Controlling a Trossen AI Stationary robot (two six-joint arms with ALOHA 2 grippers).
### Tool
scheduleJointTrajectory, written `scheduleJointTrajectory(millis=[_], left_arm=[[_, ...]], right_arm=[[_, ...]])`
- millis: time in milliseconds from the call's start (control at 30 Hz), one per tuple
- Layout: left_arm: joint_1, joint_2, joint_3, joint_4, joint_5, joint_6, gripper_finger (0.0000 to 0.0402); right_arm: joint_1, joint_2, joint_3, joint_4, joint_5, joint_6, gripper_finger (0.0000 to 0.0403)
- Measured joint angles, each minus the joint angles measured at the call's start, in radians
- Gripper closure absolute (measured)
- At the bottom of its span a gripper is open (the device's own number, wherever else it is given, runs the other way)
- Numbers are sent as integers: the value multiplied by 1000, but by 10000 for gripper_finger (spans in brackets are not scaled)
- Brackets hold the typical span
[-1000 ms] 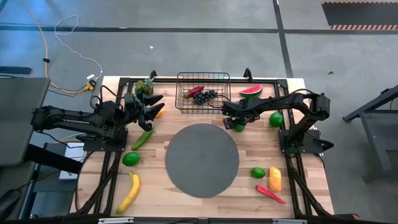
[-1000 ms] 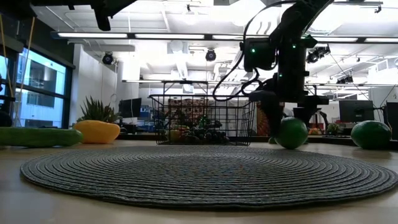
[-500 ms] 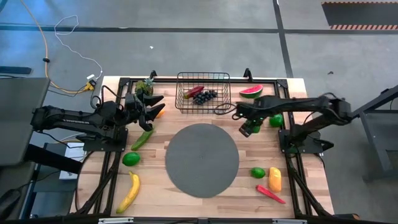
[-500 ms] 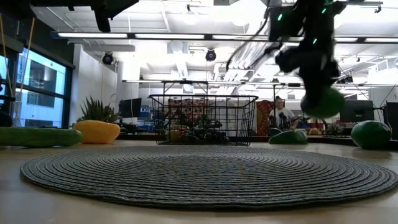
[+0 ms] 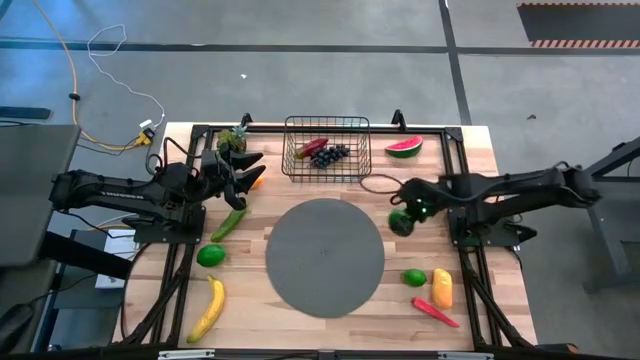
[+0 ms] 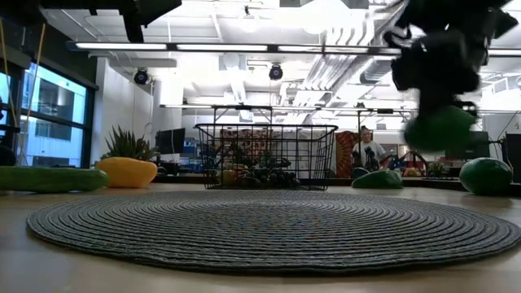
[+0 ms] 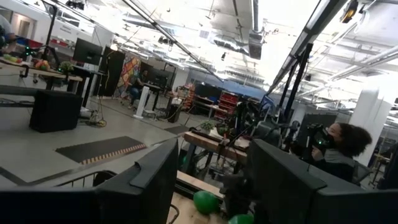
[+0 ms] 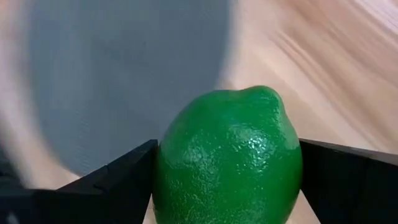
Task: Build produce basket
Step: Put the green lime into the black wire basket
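A green lime is held by my right gripper in the air by the right edge of the round grey mat; the low view shows the lime well above the table. The black wire basket stands at the table's far side with dark grapes and a red chilli in it. My left gripper hovers open at the far left, above a yellow piece, with nothing between its fingers. My right gripper pinches the lime between its two fingers, one dark finger on each of two opposite sides. The fingers come slanting down from the table's right side. The lime is lifted clear of the table.
A watermelon slice lies right of the basket. At the left lie a cucumber, a lime and a banana. Near right: another lime, an orange-yellow piece, a red chilli.
My right gripper has lifted the lime off the table beside the basket's right near corner. It has carried the lime up and toward the table's right and near edges, tipping away from straight down as the arm drew back.
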Motion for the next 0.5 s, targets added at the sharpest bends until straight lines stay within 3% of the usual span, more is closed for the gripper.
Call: scheduleJointTrajectory(millis=[133,233,333,500], left_arm=[[0,0,0,0,0,-43,209],[0,0,1,21,2,-123,209],[0,0,29,11,64,-155,209],[-2,16,123,-127,187,-96,209]], right_arm=[[-2,-44,-39,405,67,-4,91],[-22,-34,-17,602,118,-130,91],[-41,-22,51,661,136,-305,91],[-49,-6,175,606,137,-524,91]])
